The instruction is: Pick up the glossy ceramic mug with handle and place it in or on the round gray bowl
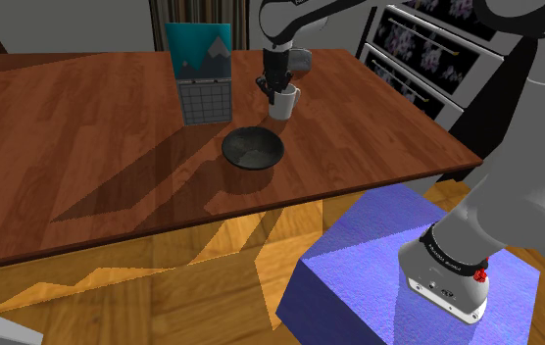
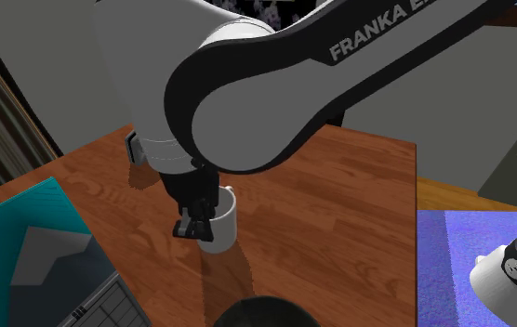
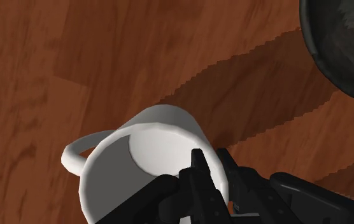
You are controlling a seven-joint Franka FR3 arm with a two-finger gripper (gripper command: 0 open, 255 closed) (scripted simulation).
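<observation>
Over grained wooden table (image 1: 84,127), black tool (image 3: 211,157) clasps smooth white mug (image 3: 160,130).

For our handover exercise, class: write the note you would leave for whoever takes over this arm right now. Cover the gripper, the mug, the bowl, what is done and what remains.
gripper: shut on the rim of the white mug, one finger inside and one outside.
Mug: upright, apparently resting on the wooden table; no lift is evident.
dark bowl: empty, on the table beside the mug, nearer the front edge in the shoulder view.
Done: approach and grasp.
Left: lift the mug, carry it over the bowl, set it in, release.
</observation>
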